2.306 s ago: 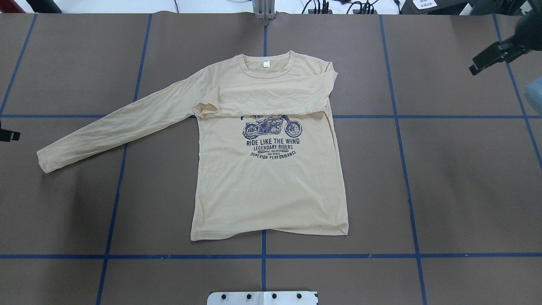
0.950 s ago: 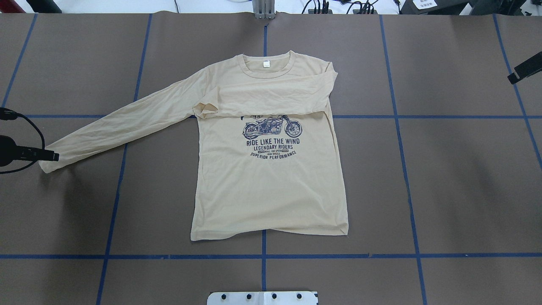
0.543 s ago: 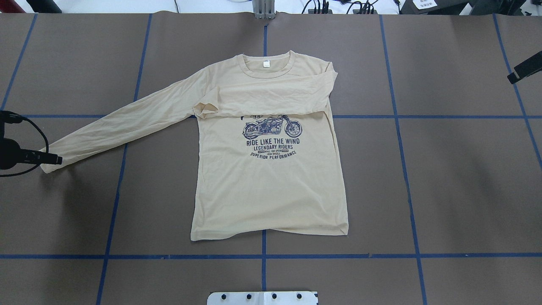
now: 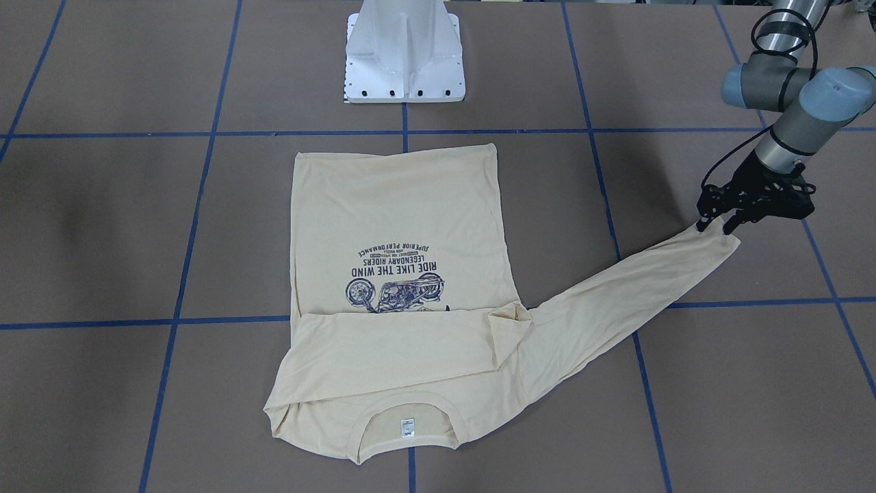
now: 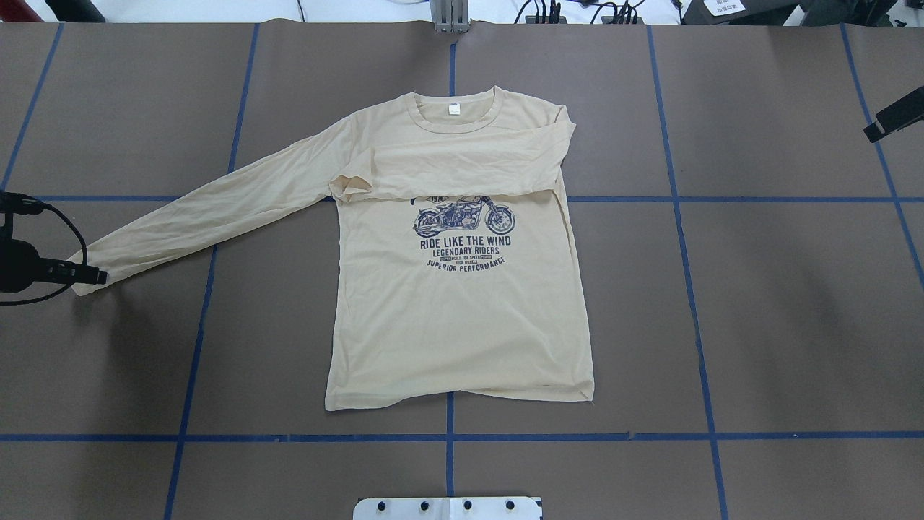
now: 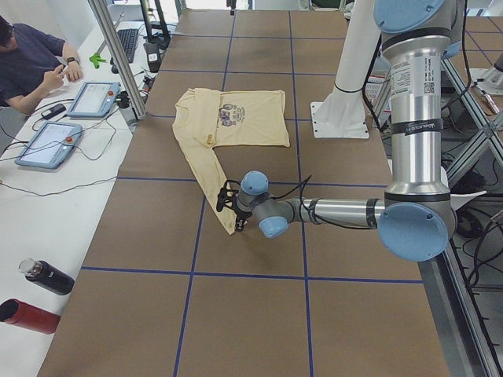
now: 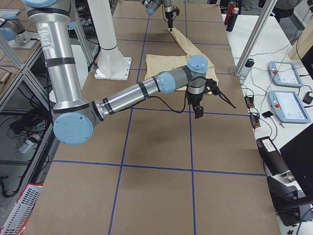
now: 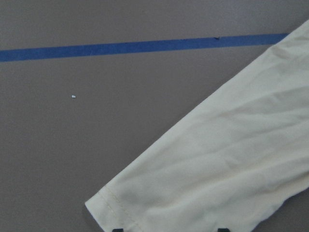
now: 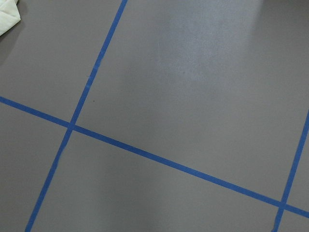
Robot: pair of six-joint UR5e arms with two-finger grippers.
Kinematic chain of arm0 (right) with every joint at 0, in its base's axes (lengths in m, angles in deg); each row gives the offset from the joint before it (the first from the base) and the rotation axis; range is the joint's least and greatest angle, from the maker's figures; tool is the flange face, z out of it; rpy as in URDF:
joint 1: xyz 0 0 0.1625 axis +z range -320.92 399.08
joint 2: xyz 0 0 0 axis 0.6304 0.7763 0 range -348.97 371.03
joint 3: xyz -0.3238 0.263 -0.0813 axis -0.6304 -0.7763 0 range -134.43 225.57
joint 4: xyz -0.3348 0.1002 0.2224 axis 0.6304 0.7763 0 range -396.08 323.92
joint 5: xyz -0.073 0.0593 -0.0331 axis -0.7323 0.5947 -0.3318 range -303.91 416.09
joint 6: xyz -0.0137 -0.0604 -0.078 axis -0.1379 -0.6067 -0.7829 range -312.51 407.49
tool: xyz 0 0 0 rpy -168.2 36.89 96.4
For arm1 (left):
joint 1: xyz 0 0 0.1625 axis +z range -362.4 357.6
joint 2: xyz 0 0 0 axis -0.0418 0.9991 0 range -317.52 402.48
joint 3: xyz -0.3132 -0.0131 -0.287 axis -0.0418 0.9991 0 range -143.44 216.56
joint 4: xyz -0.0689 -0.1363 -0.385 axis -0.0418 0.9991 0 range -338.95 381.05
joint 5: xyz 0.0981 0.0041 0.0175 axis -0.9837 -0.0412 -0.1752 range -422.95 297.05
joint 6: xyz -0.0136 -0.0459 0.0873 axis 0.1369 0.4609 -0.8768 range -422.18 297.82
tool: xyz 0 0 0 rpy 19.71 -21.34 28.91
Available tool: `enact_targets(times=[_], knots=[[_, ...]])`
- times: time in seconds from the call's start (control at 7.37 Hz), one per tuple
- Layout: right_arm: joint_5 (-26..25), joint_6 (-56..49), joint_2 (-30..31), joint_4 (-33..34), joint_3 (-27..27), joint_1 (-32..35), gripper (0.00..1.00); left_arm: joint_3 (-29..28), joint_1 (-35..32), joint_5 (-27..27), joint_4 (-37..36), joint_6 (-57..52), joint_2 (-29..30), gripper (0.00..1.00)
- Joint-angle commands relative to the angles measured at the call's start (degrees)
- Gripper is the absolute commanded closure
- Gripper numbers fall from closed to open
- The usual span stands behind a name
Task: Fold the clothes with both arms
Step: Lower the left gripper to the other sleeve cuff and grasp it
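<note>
The cream long-sleeved T-shirt (image 5: 455,318) lies flat, print up, in the middle of the table; it also shows in the front view (image 4: 397,219). One sleeve is folded across the chest (image 5: 462,166). The other sleeve (image 5: 216,209) stretches out toward my left arm. My left gripper (image 5: 92,275) (image 4: 715,226) is open at that sleeve's cuff (image 8: 111,208), low over the table, a fingertip on each side. My right gripper (image 5: 894,121) hangs over bare table at the far right edge, away from the shirt; it is open.
The white pedestal base (image 4: 404,55) stands at the robot's edge of the table. Blue tape lines (image 5: 449,436) cross the brown table. Off the far edge stand a metal post (image 6: 118,55), tablets (image 6: 47,145), bottles (image 6: 31,314) and a seated person (image 6: 27,55).
My left gripper came in from the table's edge to the outstretched sleeve's cuff and edged slightly further onto it. My right gripper drew back toward the right edge. The shirt lies as before.
</note>
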Motion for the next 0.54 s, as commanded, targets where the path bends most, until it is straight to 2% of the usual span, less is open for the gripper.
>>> enact_targets(times=[0.0, 0.41], knots=[[0.01, 0.09, -0.08, 0.04, 0.18, 0.0, 0.01, 0.48, 0.04, -0.02, -0.07, -0.11, 0.0, 1.0], [0.1, 0.62, -0.17, 0.04, 0.36, 0.0, 0.01, 2.49, -0.13, 0.33, -0.59, -0.72, -0.26, 1.0]])
